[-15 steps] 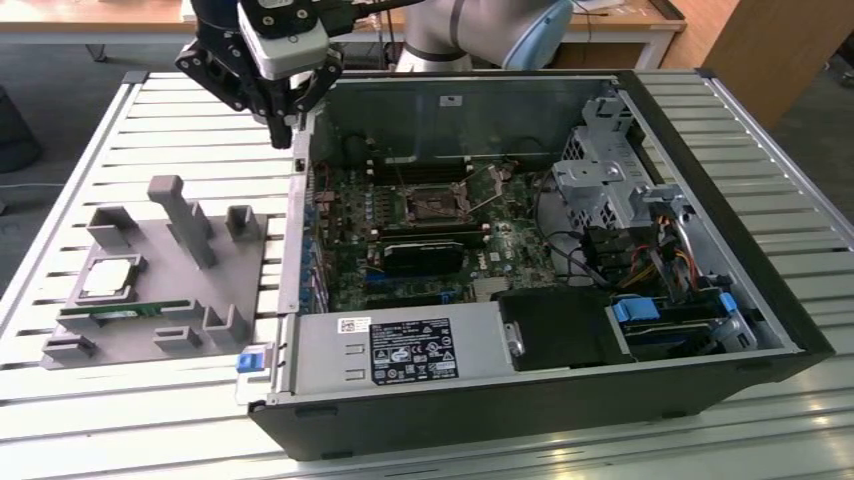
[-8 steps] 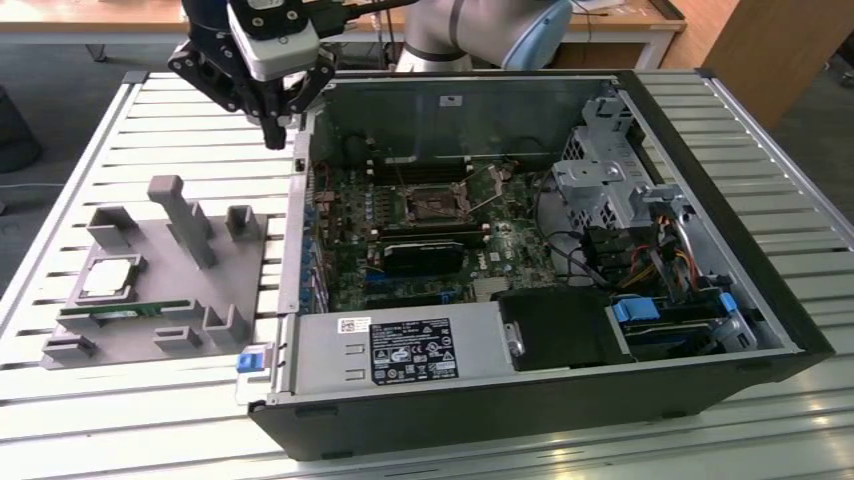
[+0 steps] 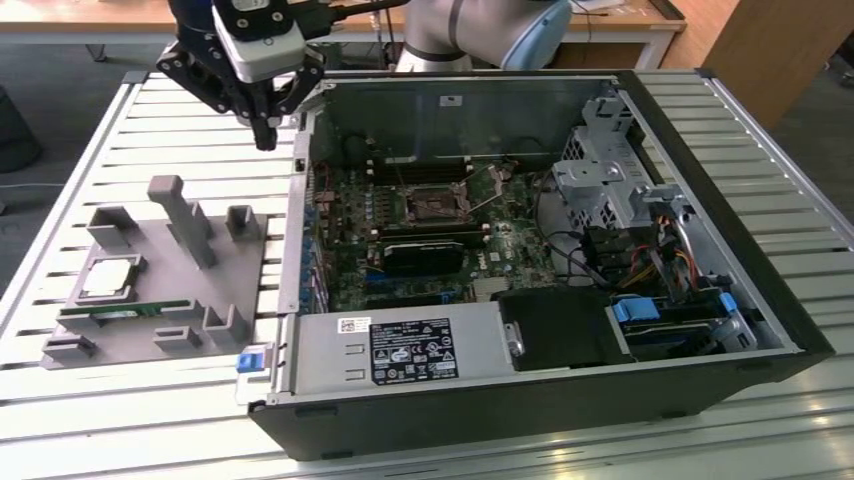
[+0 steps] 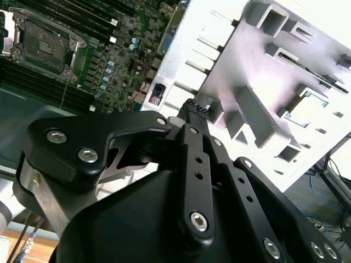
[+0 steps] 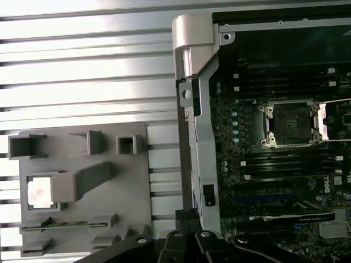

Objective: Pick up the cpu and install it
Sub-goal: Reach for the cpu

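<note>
Hanging above the slatted table [image 3: 134, 130], just outside the back corner of the open computer case [image 3: 534, 410], I am pointing my gripper [image 3: 266, 143] straight down with its fingers pressed together on nothing. The cpu [image 3: 110, 278] is lying flat in a square pocket of the grey holder [image 3: 174, 295], well apart from my fingertips and on the side away from the case; the motherboard socket [image 3: 434, 205] is sitting inside the case. In the first wrist view my black linkage is covering the holder's nearest edge.
</note>
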`<state>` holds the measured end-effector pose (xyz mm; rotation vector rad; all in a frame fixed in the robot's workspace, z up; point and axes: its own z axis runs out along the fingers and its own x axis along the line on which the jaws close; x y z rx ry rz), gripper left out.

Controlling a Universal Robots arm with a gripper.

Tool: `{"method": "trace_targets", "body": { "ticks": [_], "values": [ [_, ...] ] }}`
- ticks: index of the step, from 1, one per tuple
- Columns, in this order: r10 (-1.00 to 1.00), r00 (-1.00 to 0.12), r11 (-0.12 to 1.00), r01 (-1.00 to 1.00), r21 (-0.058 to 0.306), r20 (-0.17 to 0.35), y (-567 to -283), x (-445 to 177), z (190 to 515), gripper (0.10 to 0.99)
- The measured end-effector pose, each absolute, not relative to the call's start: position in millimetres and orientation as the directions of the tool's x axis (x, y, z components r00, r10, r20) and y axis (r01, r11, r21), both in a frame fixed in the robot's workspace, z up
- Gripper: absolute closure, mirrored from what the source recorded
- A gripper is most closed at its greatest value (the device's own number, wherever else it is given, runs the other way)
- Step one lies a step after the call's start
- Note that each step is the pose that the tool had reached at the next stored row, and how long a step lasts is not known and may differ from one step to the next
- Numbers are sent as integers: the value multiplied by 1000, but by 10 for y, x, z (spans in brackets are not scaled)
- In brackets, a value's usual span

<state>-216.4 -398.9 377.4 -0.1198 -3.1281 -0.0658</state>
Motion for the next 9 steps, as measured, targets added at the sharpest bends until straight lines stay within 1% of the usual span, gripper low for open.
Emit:
{"method": "trace_targets", "body": {
  "ticks": [9],
  "values": [
    [76, -997, 996, 77, 42, 12, -3989, -2266, 3761, 980]
  ]
}}
